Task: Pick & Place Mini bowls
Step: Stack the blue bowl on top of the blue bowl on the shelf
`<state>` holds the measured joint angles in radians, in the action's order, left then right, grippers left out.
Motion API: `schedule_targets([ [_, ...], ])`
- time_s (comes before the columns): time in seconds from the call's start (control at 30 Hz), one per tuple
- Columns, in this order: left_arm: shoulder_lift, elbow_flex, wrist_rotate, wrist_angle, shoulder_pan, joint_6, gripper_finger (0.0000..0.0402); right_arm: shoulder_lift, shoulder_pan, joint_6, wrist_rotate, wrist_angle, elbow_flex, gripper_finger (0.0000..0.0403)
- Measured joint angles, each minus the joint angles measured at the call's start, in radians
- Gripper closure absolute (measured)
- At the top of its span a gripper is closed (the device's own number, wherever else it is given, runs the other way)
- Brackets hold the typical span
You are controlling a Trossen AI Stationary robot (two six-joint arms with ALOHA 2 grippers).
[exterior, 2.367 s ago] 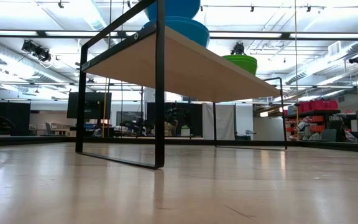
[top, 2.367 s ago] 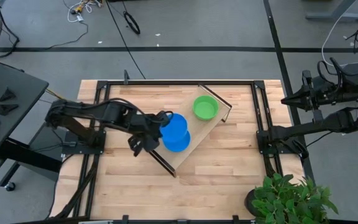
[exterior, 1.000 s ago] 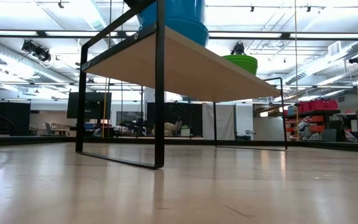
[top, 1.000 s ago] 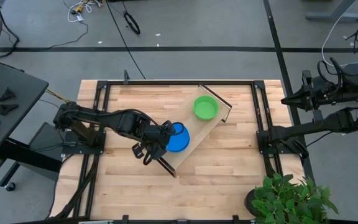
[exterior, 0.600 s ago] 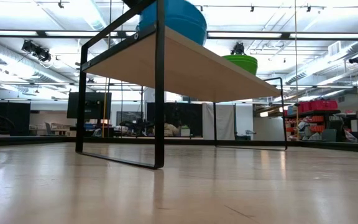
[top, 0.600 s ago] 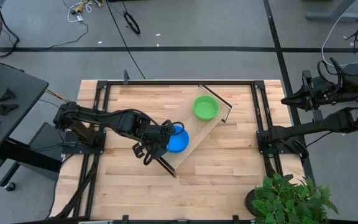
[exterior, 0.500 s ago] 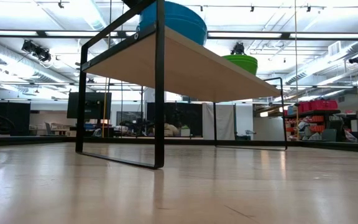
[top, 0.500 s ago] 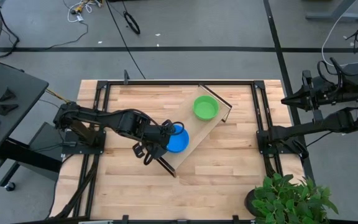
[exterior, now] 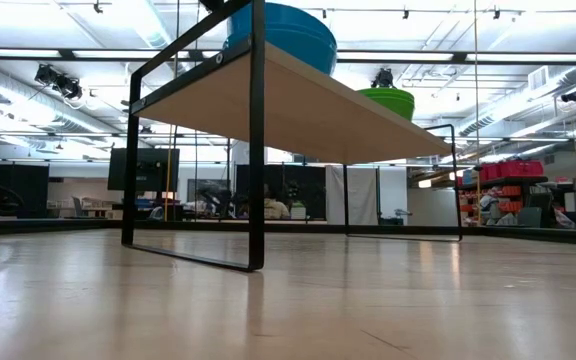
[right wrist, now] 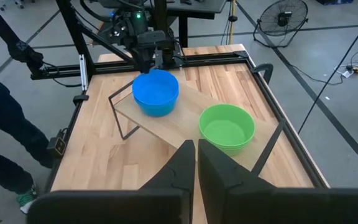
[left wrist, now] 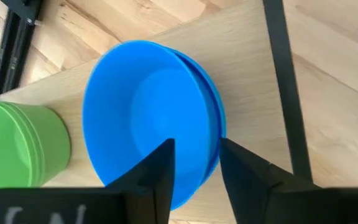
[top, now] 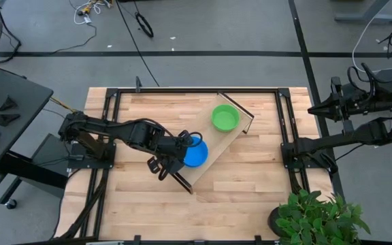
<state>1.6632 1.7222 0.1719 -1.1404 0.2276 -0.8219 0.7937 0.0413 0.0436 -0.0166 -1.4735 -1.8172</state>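
Blue mini bowls (top: 195,154), nested in a stack, sit on the long pale wooden tray (top: 218,140), and the left jaws (top: 182,148) straddle the stack's rim at its nine o'clock edge. In the left wrist view the two dark fingers (left wrist: 160,174) stand parted, one inside the top bowl and one just outside its wall; they look slack on the rim rather than pinching it, though the contact itself is hard to make out from here. The blue stack (left wrist: 151,118) rests flat on the tray, toward the tray's seven o'clock end in the high view.

Green mini bowls (top: 224,118) stand in their own stack toward the tray's one o'clock end, well apart from the blue ones. From bench height both stacks show on top of the raised tray, blue (exterior: 286,35) nearer and green (exterior: 388,101) farther back, with the tray's black wire frame (exterior: 256,140) holding it off the bench (top: 250,177).

The right jaws (right wrist: 196,163) are closed on nothing, parked off the bench at three o'clock.

A person's leg and shoe (right wrist: 2,134) show beside the bench in the right wrist view.
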Motion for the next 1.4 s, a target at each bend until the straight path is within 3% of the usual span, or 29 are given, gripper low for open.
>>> schedule_targets([
  [0.3,-0.001,0.006,0.023,-0.046,0.000,0.014,0.0241,0.000,0.000,0.000,0.000,0.000,0.000,0.0380],
  [0.6,-0.003,0.103,-0.037,-0.066,0.002,0.176,0.0244,0.000,0.000,0.000,0.000,0.000,0.000,0.0380],
  [1.17,-0.028,0.115,-0.095,-0.019,-0.002,0.354,0.0390,0.000,0.000,0.000,0.000,0.000,0.000,0.0380],
  [1.4,-0.032,0.115,-0.093,0.021,-0.005,0.417,0.0398,0.000,0.000,0.000,0.000,0.000,0.000,0.0380],
])
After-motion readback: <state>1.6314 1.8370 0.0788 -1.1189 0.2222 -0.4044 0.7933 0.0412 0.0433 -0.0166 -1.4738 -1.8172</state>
